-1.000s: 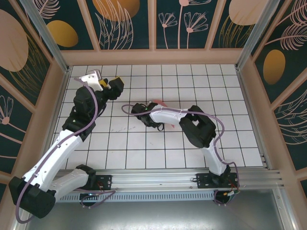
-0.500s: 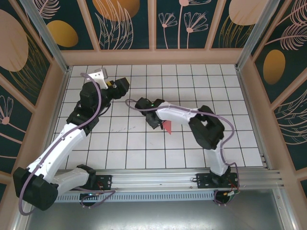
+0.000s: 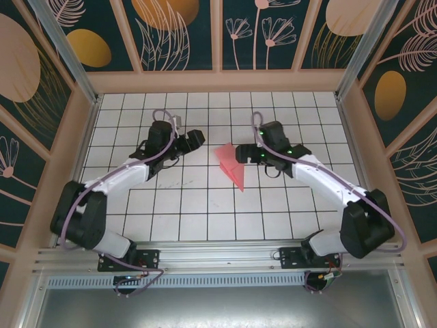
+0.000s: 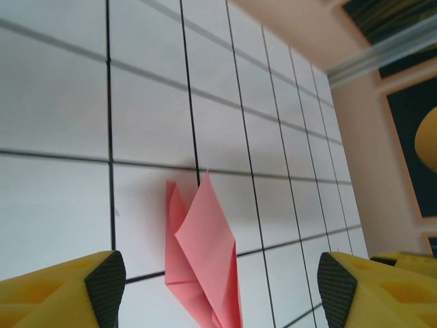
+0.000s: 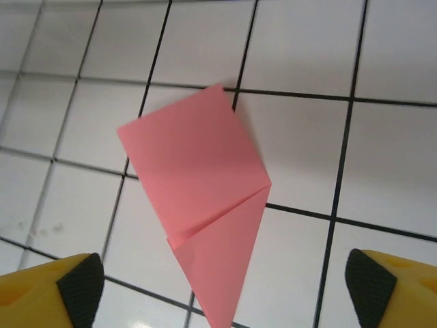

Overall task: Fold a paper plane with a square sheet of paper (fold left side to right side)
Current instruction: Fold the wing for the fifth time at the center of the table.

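The thin coral-red folded paper sheet, creased into a pointed kite-like shape, lies flat on the white gridded table, between the two arms. The left gripper sits to its left, apart from it. Its yellow fingers stand wide apart, and in the left wrist view the paper lies ahead in the gap. The right gripper sits just beside the paper's broad end, jaws spread wide and holding nothing. In the right wrist view the paper lies ahead of the fingertips.
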`<state>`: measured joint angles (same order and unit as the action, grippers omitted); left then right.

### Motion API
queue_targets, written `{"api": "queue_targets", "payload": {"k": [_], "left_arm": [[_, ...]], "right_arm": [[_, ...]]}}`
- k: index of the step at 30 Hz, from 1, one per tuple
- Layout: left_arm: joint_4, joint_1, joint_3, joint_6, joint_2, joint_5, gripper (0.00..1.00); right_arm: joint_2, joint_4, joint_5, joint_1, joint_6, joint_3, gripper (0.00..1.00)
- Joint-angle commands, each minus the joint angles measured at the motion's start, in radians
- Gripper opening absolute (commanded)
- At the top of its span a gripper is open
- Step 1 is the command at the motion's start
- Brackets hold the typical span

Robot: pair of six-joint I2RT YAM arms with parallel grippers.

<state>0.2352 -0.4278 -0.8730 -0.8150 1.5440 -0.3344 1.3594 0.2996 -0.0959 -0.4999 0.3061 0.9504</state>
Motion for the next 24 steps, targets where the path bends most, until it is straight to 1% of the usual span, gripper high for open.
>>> {"api": "queue_targets", "payload": {"k": [1, 4, 6, 10, 12, 14, 15, 19, 22, 24], "left_arm": [[0.167, -0.019, 0.000, -0.070, 0.094, -0.141, 0.76], [0.221, -0.038, -0.026, -0.091, 0.202, -0.168, 0.75], [0.247, -0.050, -0.061, -0.100, 0.270, -0.196, 0.75], [0.228, -0.069, -0.139, -0.098, 0.376, -0.193, 0.72], [0.251, -0.073, -0.156, -0.117, 0.417, -0.207, 0.69], [0.279, -0.077, -0.171, -0.130, 0.446, -0.227, 0.60], [0.282, -0.078, -0.179, -0.129, 0.456, -0.230, 0.54], [0.232, -0.078, -0.190, -0.078, 0.455, -0.193, 0.24], [0.209, -0.077, -0.180, -0.035, 0.443, -0.179, 0.08], [0.205, -0.072, -0.168, -0.008, 0.429, -0.178, 0.00]], "right_arm": [[-0.064, -0.273, -0.214, 0.085, 0.110, -0.106, 0.99], [-0.090, -0.369, -0.296, 0.151, 0.158, -0.171, 0.99], [-0.102, -0.396, -0.318, 0.176, 0.174, -0.195, 0.99], [-0.118, -0.400, -0.330, 0.200, 0.173, -0.217, 0.99], [-0.124, -0.395, -0.336, 0.213, 0.168, -0.223, 0.99], [-0.123, -0.393, -0.349, 0.222, 0.161, -0.228, 0.99], [-0.121, -0.393, -0.353, 0.228, 0.159, -0.232, 0.99], [-0.109, -0.399, -0.392, 0.259, 0.153, -0.244, 0.99], [-0.087, -0.412, -0.445, 0.274, 0.136, -0.236, 0.99], [-0.060, -0.407, -0.472, 0.277, 0.108, -0.215, 0.99]]}}
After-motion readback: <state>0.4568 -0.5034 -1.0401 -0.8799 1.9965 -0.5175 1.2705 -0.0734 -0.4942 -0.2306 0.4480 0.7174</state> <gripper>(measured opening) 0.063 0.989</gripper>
